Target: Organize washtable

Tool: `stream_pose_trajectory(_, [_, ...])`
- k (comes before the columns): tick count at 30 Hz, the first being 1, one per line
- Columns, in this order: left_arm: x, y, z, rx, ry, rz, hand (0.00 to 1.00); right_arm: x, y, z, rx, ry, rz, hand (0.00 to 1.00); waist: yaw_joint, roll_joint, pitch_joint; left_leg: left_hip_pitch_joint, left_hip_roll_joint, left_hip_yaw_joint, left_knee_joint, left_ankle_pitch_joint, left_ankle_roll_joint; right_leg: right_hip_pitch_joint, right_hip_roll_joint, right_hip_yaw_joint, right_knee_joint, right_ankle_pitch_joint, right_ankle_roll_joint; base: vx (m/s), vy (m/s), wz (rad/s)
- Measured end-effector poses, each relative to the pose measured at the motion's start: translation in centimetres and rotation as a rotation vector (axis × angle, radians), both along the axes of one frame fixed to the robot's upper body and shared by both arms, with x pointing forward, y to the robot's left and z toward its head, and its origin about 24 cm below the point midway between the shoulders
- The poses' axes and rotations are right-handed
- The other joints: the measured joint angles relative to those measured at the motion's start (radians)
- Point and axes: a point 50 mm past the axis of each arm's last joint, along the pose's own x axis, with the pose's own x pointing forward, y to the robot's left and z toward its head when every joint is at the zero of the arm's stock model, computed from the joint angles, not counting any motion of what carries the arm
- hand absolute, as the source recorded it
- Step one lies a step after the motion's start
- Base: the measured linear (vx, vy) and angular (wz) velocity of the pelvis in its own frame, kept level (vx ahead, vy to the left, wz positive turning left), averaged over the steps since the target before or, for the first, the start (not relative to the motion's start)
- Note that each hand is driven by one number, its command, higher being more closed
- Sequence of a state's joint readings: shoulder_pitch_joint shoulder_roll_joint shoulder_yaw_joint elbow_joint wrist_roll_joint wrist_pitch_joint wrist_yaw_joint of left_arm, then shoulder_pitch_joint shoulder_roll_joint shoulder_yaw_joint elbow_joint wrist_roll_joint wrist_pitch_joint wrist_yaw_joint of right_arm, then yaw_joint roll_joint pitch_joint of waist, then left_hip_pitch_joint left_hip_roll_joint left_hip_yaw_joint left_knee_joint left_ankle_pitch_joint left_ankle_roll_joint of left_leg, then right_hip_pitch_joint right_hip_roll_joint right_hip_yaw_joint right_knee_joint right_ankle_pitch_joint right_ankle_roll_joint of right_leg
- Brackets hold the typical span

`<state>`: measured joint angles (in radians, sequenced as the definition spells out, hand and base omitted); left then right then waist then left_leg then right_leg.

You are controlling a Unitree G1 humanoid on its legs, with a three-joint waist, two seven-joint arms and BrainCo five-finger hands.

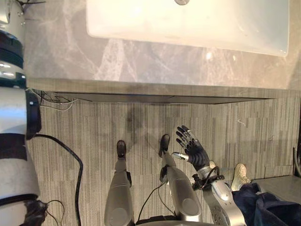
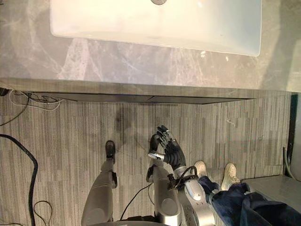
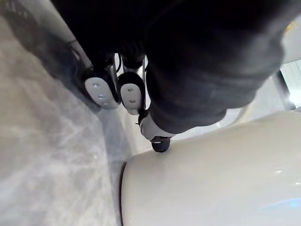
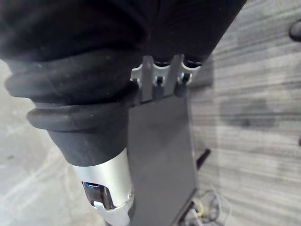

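Observation:
A white basin [image 1: 188,21] sits on the grey marble counter [image 1: 141,61], and nothing loose lies on the stretch of counter in the eye views. My left arm rises along the left edge of the left eye view. In the left wrist view my left hand [image 3: 155,129] is close above the marble, right beside a white mug. My right hand [image 1: 192,147] hangs low over the striped floor in front of the counter. It is open, its fingers [image 2: 165,136] straight and spread, and it holds nothing.
A dark panel [image 1: 160,99] runs under the counter's front edge, with loose wires [image 1: 56,100] at its left end. A person in blue trousers [image 1: 263,205] and light shoes [image 1: 241,175] stands at the lower right, close to my right arm.

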<state>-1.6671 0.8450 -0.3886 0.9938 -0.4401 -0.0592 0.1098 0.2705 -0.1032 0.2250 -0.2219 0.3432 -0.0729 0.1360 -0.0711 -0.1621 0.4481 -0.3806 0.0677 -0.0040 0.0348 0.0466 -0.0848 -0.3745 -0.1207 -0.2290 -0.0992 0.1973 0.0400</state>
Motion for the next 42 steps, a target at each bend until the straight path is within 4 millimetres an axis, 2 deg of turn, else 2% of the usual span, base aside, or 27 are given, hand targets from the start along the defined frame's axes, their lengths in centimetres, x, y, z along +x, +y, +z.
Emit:
stream_pose_trajectory(5, [0.2,0.6,-0.5,-0.022,0.022,0.014,1.00,0.0,0.1,0.0,0.001,0.001,0.003,0.00,0.000,0.000,0.000,0.021,0.000,0.006,-0.001,0.000,0.000,0.018,0.000,0.006,0.000,0.001,0.000,0.01,0.004,-0.03])
stream_pose_trajectory(8, [0.9,1.4,-2.7,-0.041,0.064,0.023,1.00,0.0,0.3,0.0,0.005,0.002,0.009,0.00,0.000,-0.002,-0.001,0.055,0.000,0.007,-0.002,-0.001,0.000,0.048,0.000,0.011,0.000,0.000,0.000,0.01,0.005,-0.06])
stream_pose_trajectory(10, [1.1,1.6,-5.3,-0.041,0.060,-0.013,1.00,0.0,0.4,0.0,0.011,0.003,0.008,0.00,0.004,-0.001,-0.002,0.074,0.001,0.008,-0.004,-0.002,-0.001,0.066,-0.001,0.013,0.000,-0.001,0.001,0.00,0.005,-0.02])
stream_pose_trajectory(11, [1.0,1.6,-5.8,-0.038,0.054,-0.024,1.00,0.0,0.4,-0.1,0.013,0.003,0.008,0.00,0.005,-0.001,-0.003,0.077,0.001,0.007,-0.004,-0.002,-0.001,0.070,-0.001,0.012,0.000,-0.001,0.001,0.00,0.000,0.00])
stream_pose_trajectory(14, [0.9,1.7,-10.1,-0.040,0.076,-0.070,1.00,0.6,0.4,-0.6,0.004,0.024,0.007,0.00,0.020,0.005,-0.015,0.117,0.001,0.006,-0.005,-0.002,-0.001,0.109,0.000,0.009,0.000,-0.003,0.004,0.00,0.000,0.00])
stream_pose_trajectory(15, [1.1,1.5,-12.3,-0.052,0.108,-0.091,1.00,0.7,0.2,-0.9,0.000,0.036,-0.002,0.00,0.026,0.014,-0.046,0.118,0.000,0.005,-0.007,-0.002,-0.002,0.110,-0.001,0.007,-0.001,-0.005,0.006,0.02,0.009,0.08])
stream_pose_trajectory(16, [1.0,1.2,-16.2,-0.083,0.169,-0.127,1.00,0.7,-0.3,-1.3,-0.019,0.055,-0.021,0.00,0.034,0.030,-0.103,0.125,-0.001,0.000,-0.019,-0.002,-0.002,0.115,-0.002,0.002,-0.001,-0.010,0.012,0.06,0.010,0.12])
stream_pose_trajectory(17, [0.8,1.1,-17.8,-0.101,0.193,-0.140,1.00,0.7,-0.4,-1.5,-0.029,0.060,-0.027,0.00,0.035,0.039,-0.116,0.137,-0.001,-0.006,-0.022,-0.002,-0.002,0.130,-0.003,-0.004,-0.001,-0.013,0.013,0.08,0.014,0.23])
stream_pose_trajectory(19, [-0.5,0.9,-24.1,-0.215,0.291,-0.186,1.00,0.5,-1.3,-2.4,-0.054,0.098,-0.059,0.00,0.046,0.068,-0.177,0.189,-0.003,-0.023,-0.038,-0.004,-0.003,0.185,-0.005,-0.022,-0.001,-0.034,0.021,0.07,0.018,0.23])
stream_pose_trajectory(21, [-2.2,0.6,-27.9,-0.300,0.340,-0.208,1.00,0.4,-1.8,-2.9,-0.063,0.122,-0.080,0.00,0.064,0.086,-0.218,0.205,-0.003,-0.025,-0.039,-0.010,-0.002,0.204,-0.005,-0.028,-0.001,-0.040,0.021,0.06,0.010,0.11])
stream_pose_trajectory(22, [-4.3,0.1,-31.1,-0.401,0.365,-0.228,1.00,0.2,-2.4,-3.4,-0.071,0.144,-0.107,0.00,0.080,0.107,-0.249,0.225,-0.003,-0.027,-0.049,-0.010,0.000,0.222,-0.006,-0.047,0.000,-0.048,0.021,0.06,0.004,0.13])
stream_pose_trajectory(23, [-5.1,-0.2,-32.3,-0.443,0.377,-0.232,1.00,0.2,-2.7,-3.6,-0.076,0.155,-0.119,0.00,0.086,0.115,-0.260,0.237,-0.003,-0.032,-0.056,-0.010,0.000,0.232,-0.006,-0.049,0.000,-0.051,0.023,0.07,-0.001,0.17])
stream_pose_trajectory(24, [-6.5,-0.6,-34.4,-0.508,0.409,-0.228,1.00,0.1,-3.0,-3.9,-0.084,0.172,-0.134,0.00,0.090,0.127,-0.276,0.252,-0.003,-0.038,-0.064,-0.010,0.000,0.247,-0.006,-0.054,0.000,-0.059,0.025,0.05,-0.007,0.20])
stream_pose_trajectory(26, [-10.3,-1.2,-40.0,-0.660,0.545,-0.187,1.00,-0.2,-3.4,-4.8,-0.090,0.216,-0.156,0.00,0.094,0.155,-0.318,0.285,-0.001,-0.051,-0.079,-0.010,-0.001,0.284,-0.005,-0.074,0.000,-0.073,0.026,0.06,-0.013,0.21])
stream_pose_trajectory(27, [-11.2,-1.4,-41.1,-0.691,0.574,-0.173,1.00,-0.3,-3.5,-5.1,-0.090,0.228,-0.158,0.00,0.098,0.159,-0.329,0.292,0.000,-0.051,-0.083,-0.010,-0.001,0.288,-0.004,-0.075,0.000,-0.077,0.028,0.04,-0.015,0.07])
stream_pose_trajectory(28, [-12.8,-2.0,-43.0,-0.757,0.623,-0.154,1.00,-0.6,-3.8,-5.6,-0.094,0.255,-0.177,0.00,0.114,0.167,-0.347,0.310,0.001,-0.052,-0.090,-0.010,-0.001,0.304,-0.003,-0.079,0.000,-0.086,0.030,0.03,-0.013,0.03])
stream_pose_trajectory(32, [-15.5,-3.6,-44.8,-0.841,0.666,-0.167,1.00,-1.3,-4.5,-6.4,-0.098,0.299,-0.211,0.00,0.115,0.176,-0.379,0.335,0.001,-0.070,-0.095,-0.011,-0.001,0.341,-0.005,-0.102,0.000,-0.100,0.031,0.01,-0.009,0.16])
stream_pose_trajectory(34, [-17.4,-4.5,-46.2,-0.907,0.711,-0.173,1.00,-2.1,-4.9,-7.5,-0.123,0.351,-0.220,0.00,0.115,0.180,-0.407,0.360,0.001,-0.073,-0.104,-0.012,-0.002,0.362,-0.004,-0.104,-0.001,-0.108,0.037,0.01,-0.004,0.02])
stream_pose_trajectory(38, [-19.0,-6.8,-48.2,-0.969,0.809,-0.236,1.00,-3.6,-5.0,-9.1,-0.139,0.433,-0.222,0.00,0.114,0.185,-0.426,0.384,0.001,-0.075,-0.104,-0.016,-0.002,0.390,-0.005,-0.113,-0.001,-0.112,0.043,0.01,-0.005,0.06])
stream_pose_trajectory(40, [-19.7,-8.4,-50.4,-0.995,0.932,-0.272,1.00,-4.4,-4.7,-10.7,-0.141,0.508,-0.204,0.00,0.114,0.185,-0.436,0.385,0.002,-0.077,-0.101,-0.016,-0.002,0.394,-0.004,-0.116,-0.001,-0.110,0.045,-0.01,-0.004,0.02])
stream_pose_trajectory(42, [-20.4,-9.6,-51.6,-1.011,1.019,-0.296,1.00,-4.9,-4.0,-11.4,-0.134,0.544,-0.179,0.00,0.113,0.183,-0.435,0.385,0.003,-0.079,-0.098,-0.017,-0.003,0.397,-0.003,-0.118,-0.002,-0.110,0.045,-0.02,-0.003,0.01])
